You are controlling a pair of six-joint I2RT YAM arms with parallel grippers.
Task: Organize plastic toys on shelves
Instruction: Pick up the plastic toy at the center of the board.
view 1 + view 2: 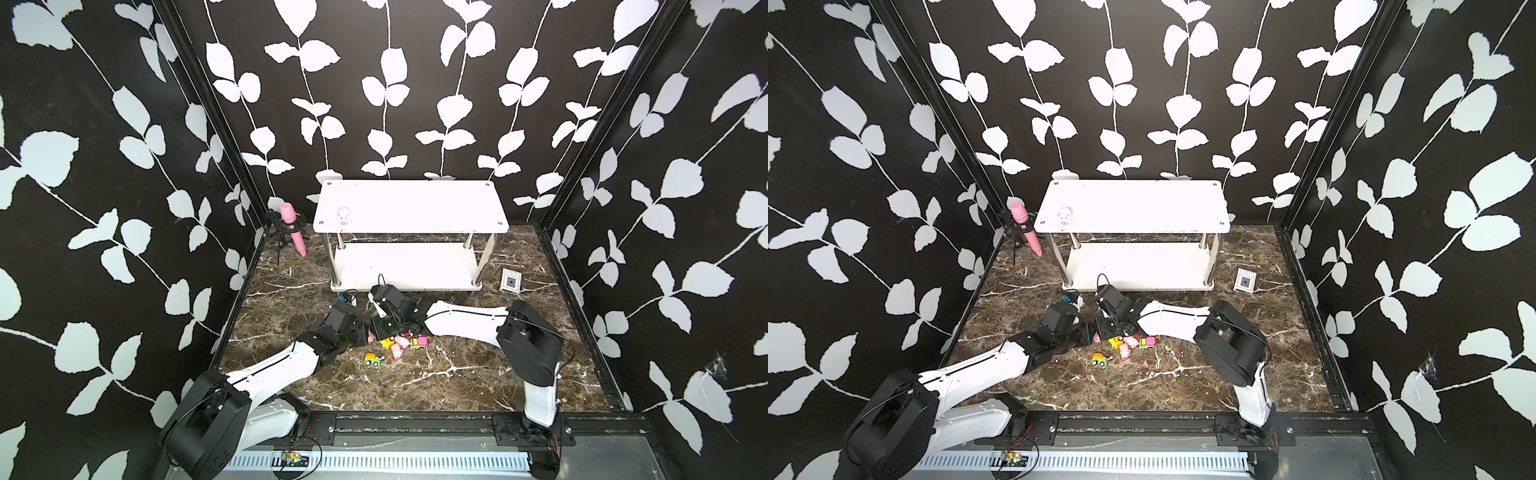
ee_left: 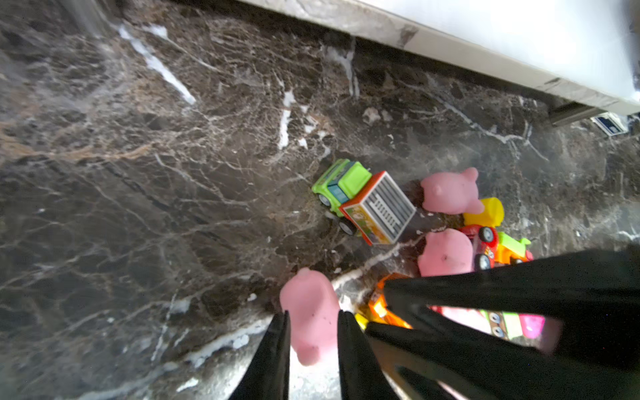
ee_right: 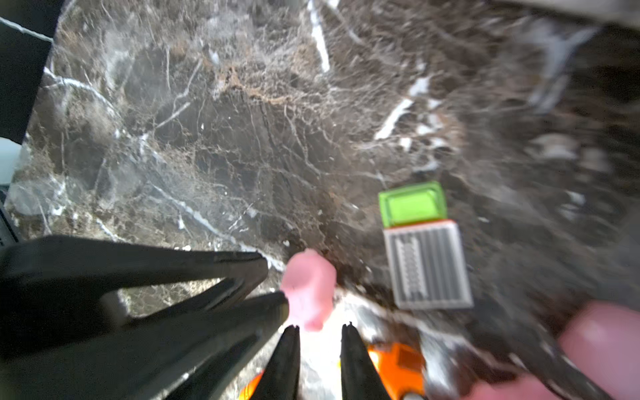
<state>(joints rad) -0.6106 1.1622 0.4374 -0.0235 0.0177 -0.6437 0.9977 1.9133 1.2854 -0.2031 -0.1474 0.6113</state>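
Observation:
My left gripper (image 2: 312, 316) is closing on a pale-pink pig (image 2: 311, 308), low over the marble floor; the same pig (image 3: 308, 291) shows just beyond the tips of my right gripper (image 3: 320, 328), which is open with nothing between its jaws. The right gripper's fingers (image 2: 485, 291) cross over a heap of toys: two more pigs (image 2: 450, 192) (image 2: 446, 252), a green truck with a grey cage (image 2: 363, 201) and an orange vehicle (image 3: 394, 363). In both top views the heap (image 1: 401, 343) (image 1: 1129, 343) lies in front of the shelves (image 1: 409, 205) (image 1: 1133, 203). One pig (image 1: 343, 217) (image 1: 1064, 217) sits on the top board.
A pink microphone (image 1: 293, 226) leans in a stand at the back left. A white-and-blue card box (image 1: 510, 282) lies right of the rack. A small green and yellow truck (image 1: 372, 360) stands apart, in front of the heap. Both arms meet low, close to the rack's front.

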